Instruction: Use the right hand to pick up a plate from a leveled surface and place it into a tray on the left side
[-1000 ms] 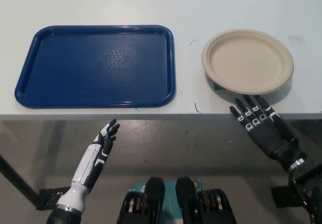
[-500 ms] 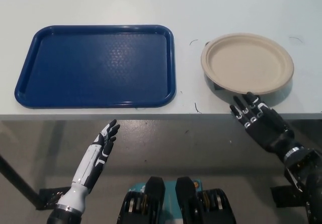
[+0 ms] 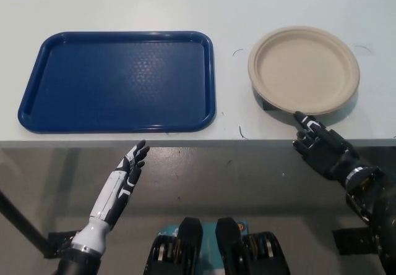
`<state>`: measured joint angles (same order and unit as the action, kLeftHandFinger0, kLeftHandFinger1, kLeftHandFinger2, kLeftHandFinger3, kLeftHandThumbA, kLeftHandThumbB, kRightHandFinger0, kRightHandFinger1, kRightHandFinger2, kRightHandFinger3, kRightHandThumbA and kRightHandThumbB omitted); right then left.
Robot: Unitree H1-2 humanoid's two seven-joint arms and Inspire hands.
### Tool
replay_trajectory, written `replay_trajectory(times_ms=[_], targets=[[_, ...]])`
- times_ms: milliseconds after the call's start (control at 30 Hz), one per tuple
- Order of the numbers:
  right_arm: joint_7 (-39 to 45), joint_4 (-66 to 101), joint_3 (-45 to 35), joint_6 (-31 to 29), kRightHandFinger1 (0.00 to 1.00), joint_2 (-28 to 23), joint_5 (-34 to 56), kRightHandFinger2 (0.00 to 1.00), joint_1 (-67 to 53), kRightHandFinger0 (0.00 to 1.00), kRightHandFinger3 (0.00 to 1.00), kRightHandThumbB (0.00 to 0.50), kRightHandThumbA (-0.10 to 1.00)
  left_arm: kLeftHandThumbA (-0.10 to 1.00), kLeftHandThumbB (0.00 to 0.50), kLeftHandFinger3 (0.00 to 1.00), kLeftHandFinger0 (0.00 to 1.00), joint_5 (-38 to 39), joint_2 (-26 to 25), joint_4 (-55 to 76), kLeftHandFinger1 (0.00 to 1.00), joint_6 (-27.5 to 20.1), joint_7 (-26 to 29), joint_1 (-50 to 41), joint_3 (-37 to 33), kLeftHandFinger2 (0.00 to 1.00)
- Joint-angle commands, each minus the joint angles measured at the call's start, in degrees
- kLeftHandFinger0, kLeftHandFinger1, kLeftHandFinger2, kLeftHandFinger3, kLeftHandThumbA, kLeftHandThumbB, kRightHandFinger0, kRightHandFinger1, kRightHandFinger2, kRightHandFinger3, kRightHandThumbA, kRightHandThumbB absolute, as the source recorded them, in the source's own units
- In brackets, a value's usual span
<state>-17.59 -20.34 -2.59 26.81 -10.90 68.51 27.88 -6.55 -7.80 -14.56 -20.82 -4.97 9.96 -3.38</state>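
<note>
— Round beige paper plate (image 3: 304,69): probably very light, thin and a bit floppy; likely to bend if pinched hard at one spot, and apt to skate across the smooth white table (image 3: 124,3) if nudged instead of lifted.

— Best hold?

— Near rim, at the bottom edge facing the robot. Looks slightly raised there, with a dark shadow beneath, so perhaps room to slip fingertips under and press from above. Wants a gentle grip, kept level on the way over.

— Look of it?

— Plain, unmarked, pale tan, with a shallow flat well and a broad raised rim. Empty, and clean as far as visible.

— Position?

— On the right part of the table, close to the front edge, well apart from the blue rectangular plastic tray (image 3: 117,80) to its left. Nothing in the tray.

— State of the black right hand (image 3: 323,148)?

— Just below the front edge of the table, holding nothing. One fingertip reaching up to the plate's near rim, touching or nearly so; hard to say which. Other fingers partly curled, not clenched. No grip yet.

— And the white left hand (image 3: 127,175)?

— Resting low at the left, under the table edge, fingers extended and apart, empty.
</note>
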Motion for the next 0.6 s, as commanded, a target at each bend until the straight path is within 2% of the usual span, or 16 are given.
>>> replay_trajectory(times_ms=[0, 233, 300, 333, 367, 400, 433, 467, 500, 567], targets=[[-4.24, 1.23, 0.67, 0.12, 0.19, -2.07, 1.26, 0.45, 1.4, 0.0, 0.66, 0.137, 0.83, 1.0, 0.5, 1.0, 1.0, 0.33, -1.02, 0.03, 1.0, -2.71, -0.66, 1.51, -0.33, 1.0], [-5.05, 2.82, 1.27, 0.12, 0.19, -2.66, 3.09, 0.45, 0.75, 0.0, 0.65, 0.168, 0.86, 1.0, 0.5, 1.0, 1.0, 0.26, -1.11, 0.95, 1.0, -2.03, -0.97, 1.32, -0.35, 1.0], [-5.1, 3.3, 1.34, 0.12, 0.19, -2.81, 2.96, 0.45, 0.82, 0.0, 0.63, 0.192, 0.93, 1.0, 0.5, 1.0, 1.0, 0.08, -1.04, 0.84, 1.0, -2.05, -0.89, 1.53, -0.31, 1.0], [-5.25, 3.37, 1.25, 0.12, 0.2, -2.82, 2.95, 0.46, 0.88, 0.0, 0.63, 0.22, 0.93, 1.0, 0.5, 1.0, 1.0, 0.06, -1.01, 0.77, 1.0, -2.05, -0.93, 1.61, -0.28, 1.0], [-5.3, 3.51, 1.12, 0.12, 0.2, -2.74, 2.67, 0.48, 0.82, 0.0, 0.64, 0.226, 0.94, 1.0, 0.5, 1.0, 1.0, 0.15, -1.04, 0.74, 1.0, -2.04, -1.04, 1.61, -0.27, 1.0], [-3.16, 4.16, 0.85, 0.12, 0.83, -2.62, 1.83, 1.0, 0.39, 0.52, 1.0, 0.333, 1.0, 1.0, 0.5, 1.0, 1.0, 0.21, -1.03, 0.74, 1.0, -1.98, -1.08, 1.57, -0.24, 1.0], [-0.17, 4.67, 0.52, 0.12, 0.89, -2.57, 1.65, 1.0, -0.1, 0.6, 1.0, 0.317, 1.0, 1.0, 0.5, 1.0, 1.0, 0.13, -1.03, 0.64, 1.0, -2.09, -1.02, 1.58, -0.22, 1.0], [2.01, 4.69, 0.54, 0.12, 1.0, -2.76, 3.32, 1.0, -0.28, 0.96, 1.0, 0.343, 1.0, 1.0, 0.5, 1.0, 1.0, -0.03, -1.07, 0.58, 1.0, -2.1, -0.96, 1.6, -0.23, 1.0], [3.68, 4.97, 0.53, 0.12, 1.0, -2.86, 4.7, 1.0, -0.46, 1.0, 1.0, 0.374, 1.0, 1.0, 0.5, 1.0, 1.0, -0.08, -1.05, 0.58, 1.0, -2.12, -0.91, 1.59, -0.23, 1.0], [9.19, 4.7, 0.12, 0.12, 1.0, -2.82, 5.37, 1.0, -0.28, 1.0, 1.0, 0.44, 1.0, 1.0, 0.5, 1.0, 1.0, -0.55, -1.05, 0.67, 1.0, -2.23, -0.68, 1.58, -0.28, 1.0]])
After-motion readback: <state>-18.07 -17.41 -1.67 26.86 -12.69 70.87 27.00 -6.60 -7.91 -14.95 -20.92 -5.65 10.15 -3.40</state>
